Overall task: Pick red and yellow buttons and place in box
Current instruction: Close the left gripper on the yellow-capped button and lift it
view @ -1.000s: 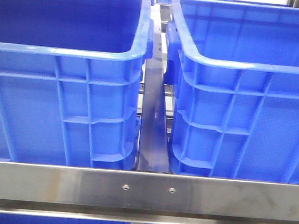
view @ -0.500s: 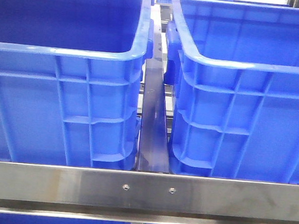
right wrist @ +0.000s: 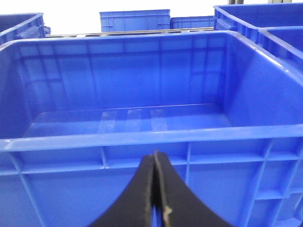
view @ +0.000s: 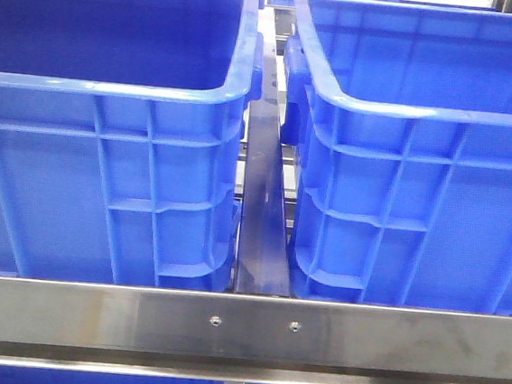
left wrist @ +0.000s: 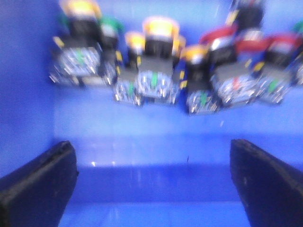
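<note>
Two alike blue crates stand side by side in the front view, the left crate and the right crate; neither gripper shows there. In the blurred left wrist view my left gripper is open and empty inside a blue crate, over its floor. Ahead of it lies a row of push buttons: several yellow-capped ones and red-capped ones. In the right wrist view my right gripper is shut and empty, outside the near wall of an empty blue crate.
A steel rail crosses the front below the crates, and a steel bar runs between them. More blue crates stand behind. A green-capped button lies among the row.
</note>
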`<state>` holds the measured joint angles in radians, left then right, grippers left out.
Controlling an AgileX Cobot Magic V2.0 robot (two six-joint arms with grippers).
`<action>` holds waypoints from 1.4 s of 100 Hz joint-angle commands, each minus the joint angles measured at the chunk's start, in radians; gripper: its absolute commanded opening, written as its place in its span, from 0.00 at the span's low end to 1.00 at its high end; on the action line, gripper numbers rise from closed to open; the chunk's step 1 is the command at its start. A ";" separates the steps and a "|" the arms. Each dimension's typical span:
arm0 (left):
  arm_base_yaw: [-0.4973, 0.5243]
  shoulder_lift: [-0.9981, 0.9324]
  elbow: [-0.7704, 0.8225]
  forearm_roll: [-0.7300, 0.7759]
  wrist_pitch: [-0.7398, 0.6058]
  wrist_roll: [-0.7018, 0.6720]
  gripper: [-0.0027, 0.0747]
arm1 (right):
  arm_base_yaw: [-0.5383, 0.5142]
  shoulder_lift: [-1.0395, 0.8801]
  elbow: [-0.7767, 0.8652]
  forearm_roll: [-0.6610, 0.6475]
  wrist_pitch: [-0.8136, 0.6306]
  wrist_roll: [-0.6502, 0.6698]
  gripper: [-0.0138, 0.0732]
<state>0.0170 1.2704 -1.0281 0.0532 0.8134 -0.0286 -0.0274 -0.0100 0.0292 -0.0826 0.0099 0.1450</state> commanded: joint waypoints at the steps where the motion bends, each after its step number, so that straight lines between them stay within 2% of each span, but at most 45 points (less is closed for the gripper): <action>1: 0.002 0.068 -0.104 -0.005 0.050 0.010 0.84 | -0.002 -0.023 -0.017 -0.002 -0.074 -0.007 0.08; 13: -0.002 0.176 -0.196 -0.005 0.113 0.029 0.84 | -0.002 -0.023 -0.017 -0.002 -0.074 -0.007 0.08; 52: -0.009 0.378 -0.376 -0.004 0.117 0.046 0.84 | -0.002 -0.023 -0.017 -0.002 -0.074 -0.007 0.08; 115: -0.009 0.519 -0.407 -0.002 0.111 0.047 0.83 | -0.002 -0.023 -0.017 -0.002 -0.075 -0.007 0.08; 120: -0.009 0.519 -0.407 -0.002 0.108 0.047 0.80 | -0.002 -0.023 -0.017 -0.002 -0.075 -0.007 0.08; 127: -0.009 0.519 -0.407 -0.002 0.102 0.047 0.70 | -0.002 -0.023 -0.017 -0.002 -0.075 -0.007 0.08; 140: -0.009 0.519 -0.407 -0.002 0.086 0.047 0.41 | -0.002 -0.023 -0.017 -0.002 -0.075 -0.007 0.08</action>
<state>0.0133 1.8384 -1.4051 0.0532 0.9351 0.0212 -0.0274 -0.0100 0.0292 -0.0826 0.0099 0.1450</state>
